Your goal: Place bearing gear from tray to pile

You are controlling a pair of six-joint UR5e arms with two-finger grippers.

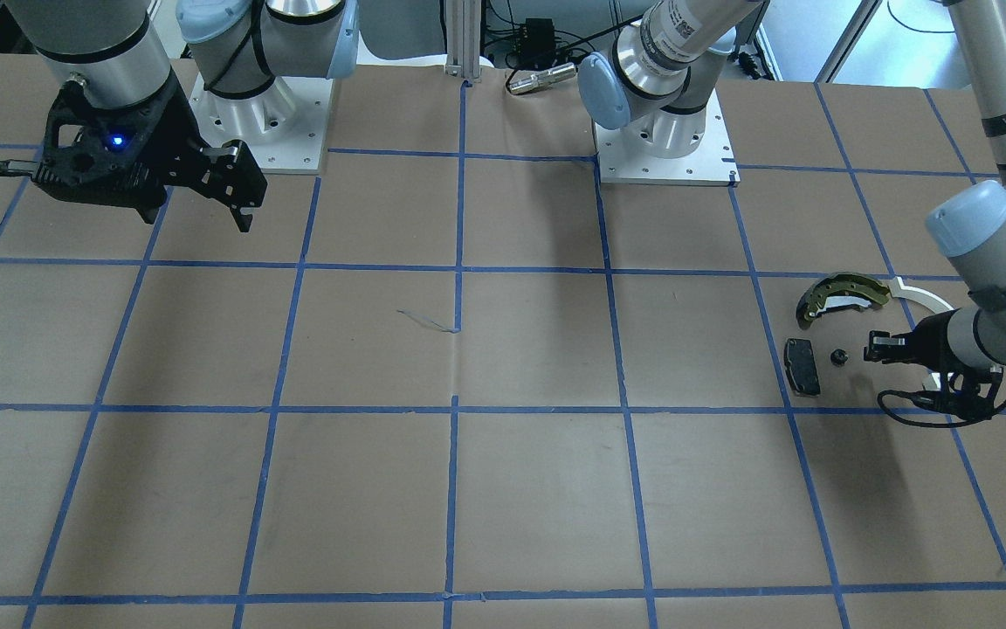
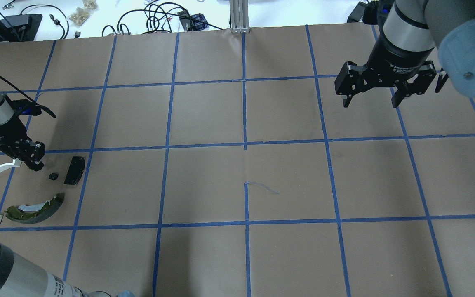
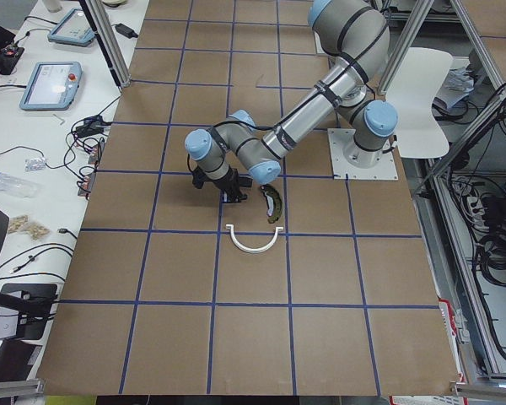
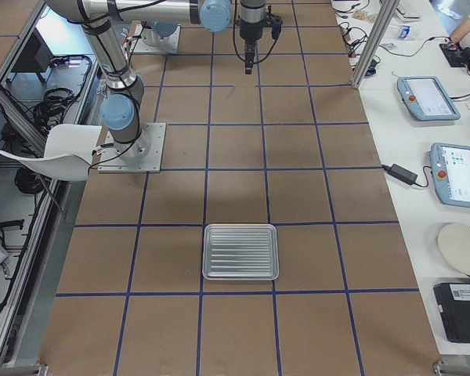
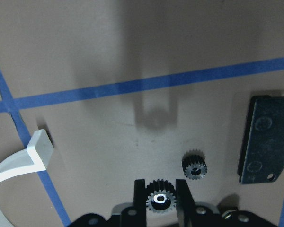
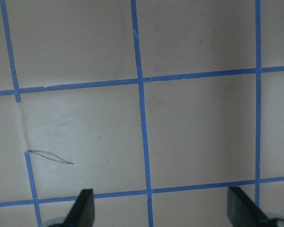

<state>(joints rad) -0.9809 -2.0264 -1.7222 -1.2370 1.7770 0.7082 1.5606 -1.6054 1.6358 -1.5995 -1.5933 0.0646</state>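
While my left claw [image 5: 161,183] is clamped on a bearing gear [image 5: 161,199] near the pile's [image 2: 35,206] black pad [image 5: 267,139], a second gear [image 5: 194,165] lies beside that pad. The tray [image 4: 240,252] looks empty, so I judge only release remains. My right claw [image 2: 370,103] hangs apart.

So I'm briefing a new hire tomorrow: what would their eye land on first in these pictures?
First, the left gripper, low over the table, pinches a small black gear beside a second gear, black pad, white arc and olive brake shoe. Far off, the right gripper hangs open, and the silver tray lies at the table's other end.
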